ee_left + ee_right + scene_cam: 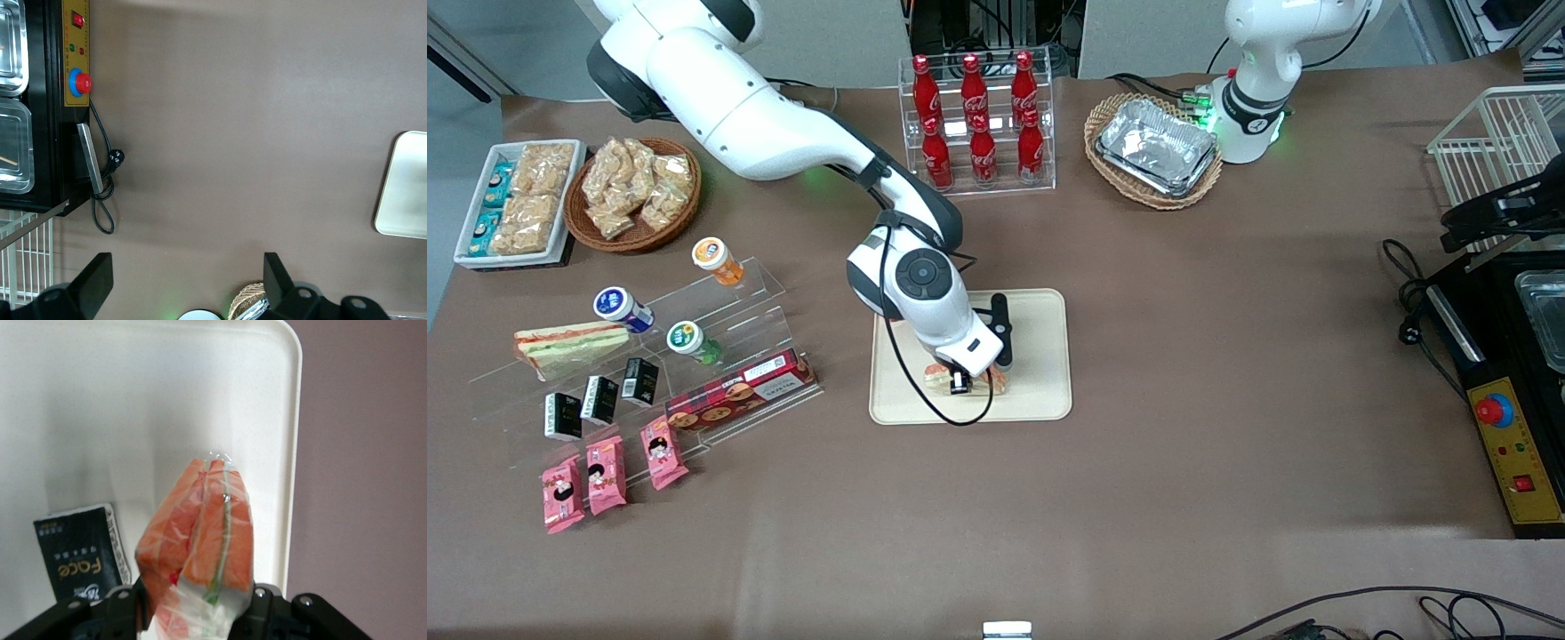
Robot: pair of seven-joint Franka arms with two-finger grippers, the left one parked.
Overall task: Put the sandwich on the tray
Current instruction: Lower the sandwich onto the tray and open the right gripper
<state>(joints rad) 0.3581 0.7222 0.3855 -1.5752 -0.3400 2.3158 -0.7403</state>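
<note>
One wrapped wedge sandwich (200, 540) sits between the pincer's (960, 380) fingers, which are closed on its wide end, the clear film bunched at the grip and the orange-red filling band with its thin green line pointing away from the wrist camera. From the front the pincer is low over the cream-beige tray (1040, 391), over the part of the tray nearer the front camera, and the sandwich shows only as a pale and orange patch under the arm's white wrist; whether it already touches the tray surface cannot be told from either view. In the wrist view a small black packet with gold lettering (77, 557) lies flat on the tray just beside the sandwich, and the tray's rounded corner and low rim meet the brown table (1227, 356) close by. Toward the working arm's end of the table stands a clear stepped display rack (720, 307) carrying another wrapped wedge sandwich (569, 345), three small lying bottles with coloured caps, little black boxes, a red biscuit box (738, 396) and pink snack packets (605, 464). Farther from the front camera are a white tray of snacks (516, 203), a wicker basket of bagged snacks (633, 191), a clear rack of red cola bottles (976, 124) and a wicker basket holding foil trays (1154, 149).
</note>
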